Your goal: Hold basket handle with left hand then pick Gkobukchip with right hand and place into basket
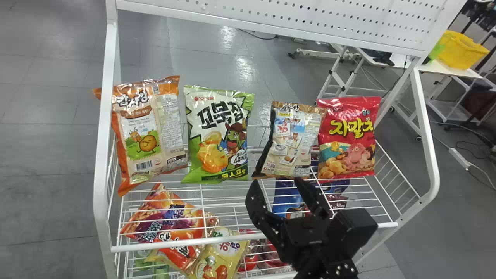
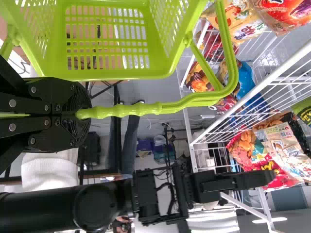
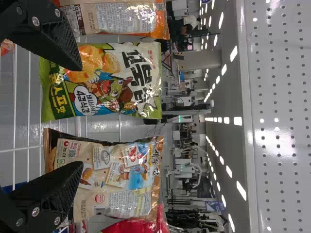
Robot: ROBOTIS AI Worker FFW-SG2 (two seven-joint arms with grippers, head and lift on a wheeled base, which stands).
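The right gripper (image 1: 277, 185) stands open over the upper wire shelf, below and to the right of the green and white Gkobukchip bag (image 1: 219, 135). In the right wrist view, the open right gripper (image 3: 80, 116) has the Gkobukchip bag (image 3: 104, 80) and a beige shrimp snack bag (image 3: 109, 177) beyond its fingers, with nothing held between them. One finger overlaps a corner of the Gkobukchip. In the left wrist view, the left gripper (image 2: 86, 114) is shut on the handle (image 2: 131, 109) of the lime green basket (image 2: 167, 68), whose visible floor is bare.
On the white rack (image 1: 101, 147), an orange bag (image 1: 149, 131) stands left of the Gkobukchip; a beige bag (image 1: 290, 141) and a red bag (image 1: 348, 135) stand to its right. More snack bags (image 1: 170, 224) lie on the lower shelf. A perforated panel (image 1: 294, 19) rises behind.
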